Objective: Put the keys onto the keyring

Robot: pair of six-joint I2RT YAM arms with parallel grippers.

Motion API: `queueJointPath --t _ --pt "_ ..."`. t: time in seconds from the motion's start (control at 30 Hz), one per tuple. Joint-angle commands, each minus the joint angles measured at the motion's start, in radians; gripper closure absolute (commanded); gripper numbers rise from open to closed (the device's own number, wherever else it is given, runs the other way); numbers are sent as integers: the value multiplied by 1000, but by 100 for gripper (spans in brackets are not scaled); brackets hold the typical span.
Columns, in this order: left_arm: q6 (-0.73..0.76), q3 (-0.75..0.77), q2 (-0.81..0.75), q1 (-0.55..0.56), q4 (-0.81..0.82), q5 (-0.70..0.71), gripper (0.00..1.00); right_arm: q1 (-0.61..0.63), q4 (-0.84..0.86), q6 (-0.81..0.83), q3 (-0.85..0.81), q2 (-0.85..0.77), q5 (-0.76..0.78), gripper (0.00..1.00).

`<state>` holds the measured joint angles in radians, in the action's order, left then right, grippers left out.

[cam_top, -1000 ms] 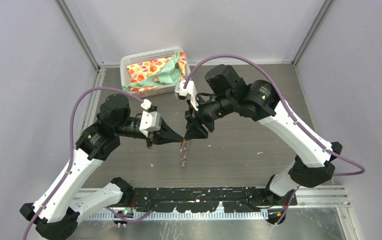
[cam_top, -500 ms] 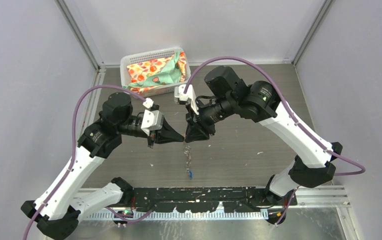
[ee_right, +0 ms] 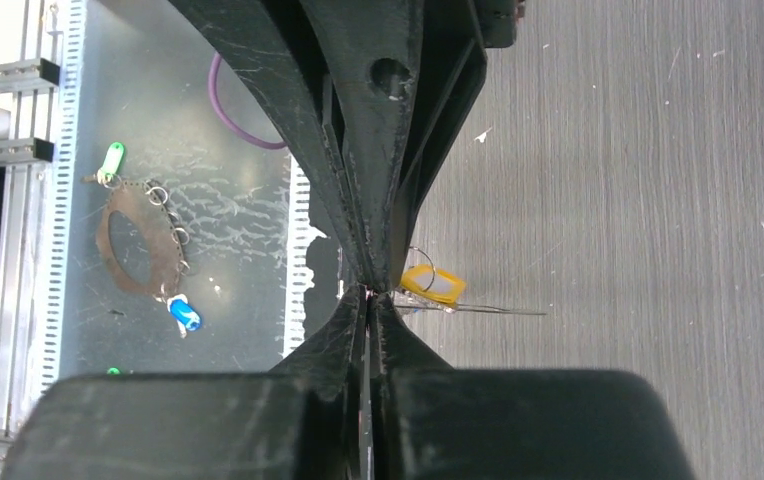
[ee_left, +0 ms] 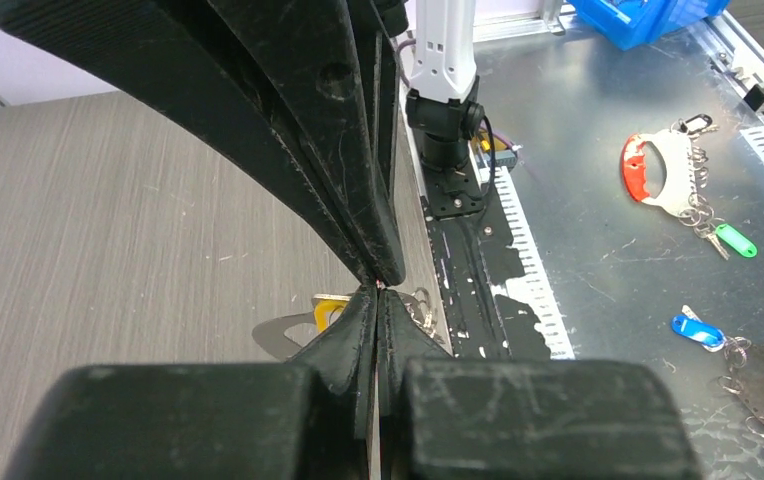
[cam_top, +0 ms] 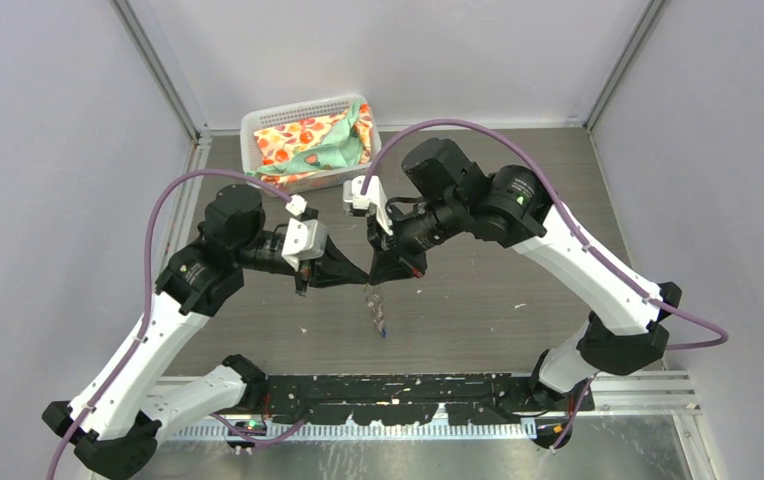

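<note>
The keyring (cam_top: 373, 303) hangs in the air over the middle of the table, a blue key (cam_top: 382, 328) dangling at its lower end. My left gripper (cam_top: 364, 277) is shut on its top from the left. My right gripper (cam_top: 379, 279) meets it tip to tip from the right, also shut on that top. In the left wrist view my left gripper (ee_left: 378, 292) has its jaws pressed together, with the yellow key (ee_left: 326, 310) and the pale keyring plate (ee_left: 276, 336) just behind. The right wrist view has my right gripper (ee_right: 368, 293) closed beside the yellow key (ee_right: 433, 284).
A white basket (cam_top: 250, 128) holding patterned cloth stands at the back left of the table. Off the table, on the metal floor, lie a red and white tool (ee_left: 655, 172), a green tag (ee_left: 736, 241) and a blue tag (ee_left: 698, 330). The black base rail (cam_top: 408, 388) runs along the near edge.
My right gripper has closed onto the top of the keyring and shifted slightly toward the near edge. The hanging keyring swung, and the blue key dropped into sight, then rose a little.
</note>
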<state>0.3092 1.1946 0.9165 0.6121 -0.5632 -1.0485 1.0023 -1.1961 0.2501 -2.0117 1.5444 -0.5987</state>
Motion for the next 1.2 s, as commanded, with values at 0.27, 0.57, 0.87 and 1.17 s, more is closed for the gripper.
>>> queueJointPath --t 0.27,0.57,0.87,1.17 --pt "-69 45 -13 -7 128 -13 99 47 251 -26 190 -128 191 99" --pt "171 50 -27 -9 -23 -53 54 38 446 -39 349 -283 99 99" --pt "324 -15 -86 -8 52 -22 58 34 460 -59 356 -272 36 99" --pt "469 23 -88 -8 -137 -75 64 18 422 -56 311 -234 -30 99"
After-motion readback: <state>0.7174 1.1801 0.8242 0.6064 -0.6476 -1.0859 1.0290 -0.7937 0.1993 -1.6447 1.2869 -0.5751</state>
